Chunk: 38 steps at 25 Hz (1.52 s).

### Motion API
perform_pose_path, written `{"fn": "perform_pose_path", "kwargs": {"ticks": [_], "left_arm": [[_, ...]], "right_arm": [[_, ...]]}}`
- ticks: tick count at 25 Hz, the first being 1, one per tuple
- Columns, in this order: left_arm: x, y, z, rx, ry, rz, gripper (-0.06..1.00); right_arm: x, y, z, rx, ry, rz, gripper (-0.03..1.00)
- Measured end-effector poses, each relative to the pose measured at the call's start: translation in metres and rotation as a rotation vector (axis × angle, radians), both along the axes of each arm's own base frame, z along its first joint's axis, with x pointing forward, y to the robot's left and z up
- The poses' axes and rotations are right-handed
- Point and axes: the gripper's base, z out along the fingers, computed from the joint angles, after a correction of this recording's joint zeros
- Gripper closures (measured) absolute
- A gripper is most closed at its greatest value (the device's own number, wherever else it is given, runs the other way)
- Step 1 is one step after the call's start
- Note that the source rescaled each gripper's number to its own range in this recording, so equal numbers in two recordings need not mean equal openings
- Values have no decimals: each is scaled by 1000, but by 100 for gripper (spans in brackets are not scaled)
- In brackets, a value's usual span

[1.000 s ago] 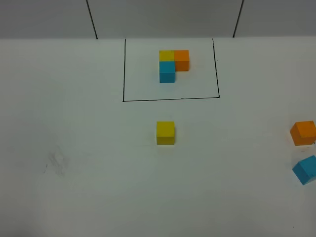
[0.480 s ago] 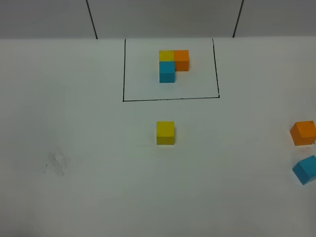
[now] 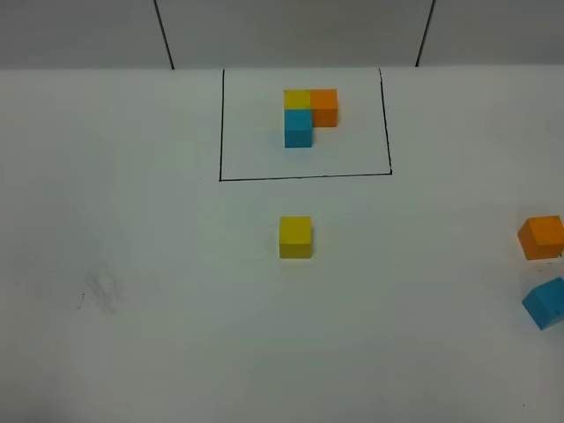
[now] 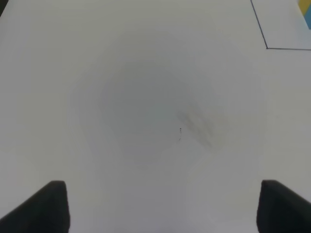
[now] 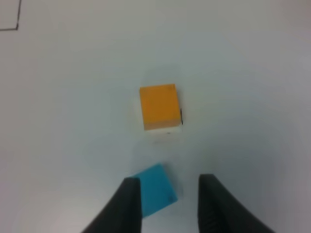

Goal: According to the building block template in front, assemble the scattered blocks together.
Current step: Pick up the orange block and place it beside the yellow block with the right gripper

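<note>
Since the small sky-blue cube (image 3: 546, 302) at the right edge of the overhead frame, just below the plain orange cube (image 3: 541, 236), is turned askew and off-centre under the only partly open right gripper (image 5: 167, 194), it could be clipped and knocked away on descent, while the left gripper (image 4: 160, 206) is spread wide.

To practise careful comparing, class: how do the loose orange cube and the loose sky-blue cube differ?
Colour: the orange cube is orange, the sky-blue cube blue. Pose: the orange cube is barely turned; the sky-blue cube is clearly turned at an angle. Place: the sky-blue cube lies nearer the right claw than the orange cube. Both look the same size.
</note>
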Motion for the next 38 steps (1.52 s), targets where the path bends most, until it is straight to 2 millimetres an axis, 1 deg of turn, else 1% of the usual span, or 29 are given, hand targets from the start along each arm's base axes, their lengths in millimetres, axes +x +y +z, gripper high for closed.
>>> {"fn": "perform_pose_path", "kwargs": {"ticks": [2,4,5,6,8,10,12,13,16,21,25,34,38], "left_arm": [[0,0,0,0,0,0,29],[0,0,0,0,0,0,29],[0,0,0,0,0,0,29],[0,0,0,0,0,0,29],[0,0,0,0,0,0,29],[0,0,0,0,0,0,29],[0,0,0,0,0,0,29],[0,0,0,0,0,0,29],[0,0,0,0,0,0,29],[0,0,0,0,0,0,29],[0,0,0,0,0,0,29],[0,0,0,0,0,0,29],[0,0,0,0,0,0,29]], "right_arm": [[18,0,-3,-26,57,32,89],[35,1,-8,-54,121,73,80],[41,3,-10,-69,147,99,73],[47,4,-13,-78,167,120,63],[57,7,-18,-96,195,163,42],[65,9,-23,-99,203,178,17],[73,10,-30,-90,203,169,4],[77,10,-34,-81,201,157,1],[90,11,-51,-63,215,137,-2],[111,13,-83,-56,283,135,-3],[121,12,-102,-69,314,144,-3],[131,-1,-132,-103,374,137,-2],[134,-5,-144,-101,391,133,1]]}}
